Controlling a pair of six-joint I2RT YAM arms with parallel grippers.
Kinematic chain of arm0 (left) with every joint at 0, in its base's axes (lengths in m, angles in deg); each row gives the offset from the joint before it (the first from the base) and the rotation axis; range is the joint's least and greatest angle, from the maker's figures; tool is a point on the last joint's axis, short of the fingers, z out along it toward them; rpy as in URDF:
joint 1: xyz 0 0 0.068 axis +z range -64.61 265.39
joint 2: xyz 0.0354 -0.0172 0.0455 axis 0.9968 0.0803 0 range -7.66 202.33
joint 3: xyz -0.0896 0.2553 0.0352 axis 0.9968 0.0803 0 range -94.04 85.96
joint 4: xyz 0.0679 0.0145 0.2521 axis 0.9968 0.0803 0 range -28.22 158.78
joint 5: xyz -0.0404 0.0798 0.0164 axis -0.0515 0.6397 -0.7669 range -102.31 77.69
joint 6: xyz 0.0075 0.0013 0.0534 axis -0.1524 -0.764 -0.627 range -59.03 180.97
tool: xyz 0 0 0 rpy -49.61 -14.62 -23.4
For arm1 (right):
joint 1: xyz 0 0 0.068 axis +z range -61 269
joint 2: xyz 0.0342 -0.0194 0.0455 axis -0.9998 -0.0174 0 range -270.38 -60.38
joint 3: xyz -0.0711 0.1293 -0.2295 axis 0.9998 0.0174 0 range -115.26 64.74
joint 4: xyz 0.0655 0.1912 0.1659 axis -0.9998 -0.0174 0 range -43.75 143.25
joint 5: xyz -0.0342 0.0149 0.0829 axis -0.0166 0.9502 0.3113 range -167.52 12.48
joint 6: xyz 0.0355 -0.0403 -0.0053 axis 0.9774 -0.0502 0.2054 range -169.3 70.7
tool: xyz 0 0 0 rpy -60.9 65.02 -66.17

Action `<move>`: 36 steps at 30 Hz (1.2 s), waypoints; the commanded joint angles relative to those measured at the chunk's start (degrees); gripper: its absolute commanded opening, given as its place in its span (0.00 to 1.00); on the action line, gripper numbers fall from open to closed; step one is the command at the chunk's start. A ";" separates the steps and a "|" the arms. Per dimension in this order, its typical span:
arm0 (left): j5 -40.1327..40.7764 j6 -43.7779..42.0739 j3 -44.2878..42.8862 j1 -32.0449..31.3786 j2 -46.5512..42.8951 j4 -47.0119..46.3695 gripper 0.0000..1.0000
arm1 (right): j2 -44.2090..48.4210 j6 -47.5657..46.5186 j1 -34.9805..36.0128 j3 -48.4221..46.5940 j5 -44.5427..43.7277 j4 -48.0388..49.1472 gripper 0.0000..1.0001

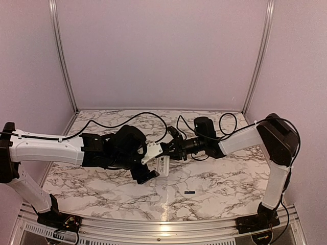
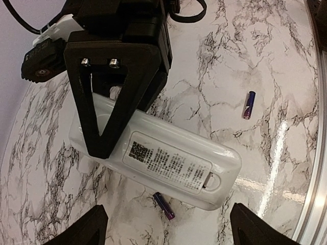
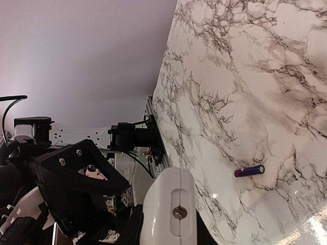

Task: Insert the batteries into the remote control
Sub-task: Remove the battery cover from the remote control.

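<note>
Clamps the remote control [image 2: 225, 158] label-side up in the right gripper [image 2: 102, 138], at its 10 o'clock end. Holds the left gripper [image 2: 168, 229] wide and empty. Leaves the batteries [image 2: 249, 104] loose on the table [image 2: 230, 61], at 2 and 6 o'clock. Probably calls next for prying the cover latch [image 2: 212, 179] at 4 o'clock.

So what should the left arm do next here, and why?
Probably ease the open left gripper in around the remote control's free end to work its back cover off. The right gripper clamps the other end, back side up. The cover looks shut, and one battery and the second battery lie loose on the table.
</note>
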 commanded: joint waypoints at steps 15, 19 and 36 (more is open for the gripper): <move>4.27 -2.50 -4.06 -0.81 3.60 2.60 0.86 | -2.23 2.79 1.88 -1.24 2.71 3.05 0.00; 4.42 -2.72 -4.78 -0.81 4.58 3.36 0.86 | -2.70 3.23 2.03 -1.17 2.93 4.12 0.00; 1.01 -3.82 -5.78 -1.96 6.22 4.87 0.88 | -3.11 4.95 2.31 -1.05 3.81 6.76 0.00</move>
